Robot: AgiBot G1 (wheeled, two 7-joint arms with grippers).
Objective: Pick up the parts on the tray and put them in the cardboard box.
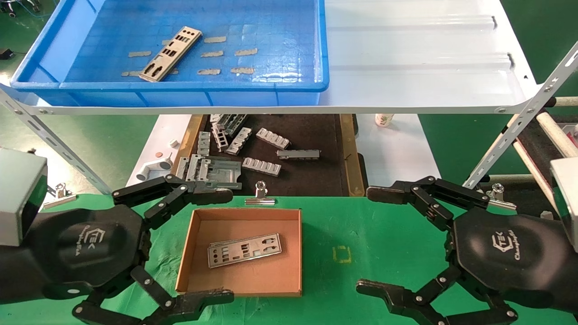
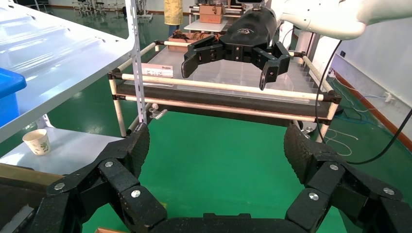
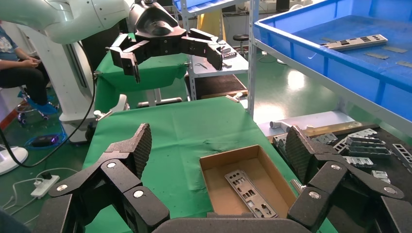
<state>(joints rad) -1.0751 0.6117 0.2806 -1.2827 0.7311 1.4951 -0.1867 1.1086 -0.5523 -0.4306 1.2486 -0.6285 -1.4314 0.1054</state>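
Observation:
One silver part (image 1: pixel 170 53) lies slanted in the blue tray (image 1: pixel 180 85) on the raised white shelf; the right wrist view shows this part (image 3: pixel 357 42) and the tray (image 3: pixel 330 58) too. Another part (image 1: pixel 244 249) lies flat in the cardboard box (image 1: pixel 246 277) on the green cloth; the right wrist view also shows the box (image 3: pixel 214 162) and its part (image 3: pixel 250 193). My left gripper (image 1: pixel 229 245) (image 2: pixel 216 141) stands open and empty at the box's left side. My right gripper (image 1: pixel 365 240) (image 3: pixel 217 138) is open and empty to the box's right.
Grey ribbed metal blocks (image 1: pixel 266 153) lie on a dark surface below the shelf. A metal clip (image 1: pixel 260 195) sits at the cloth's far edge. A paper cup (image 1: pixel 384 119) stands under the shelf. A slanted shelf strut (image 1: pixel 519 122) rises at the right.

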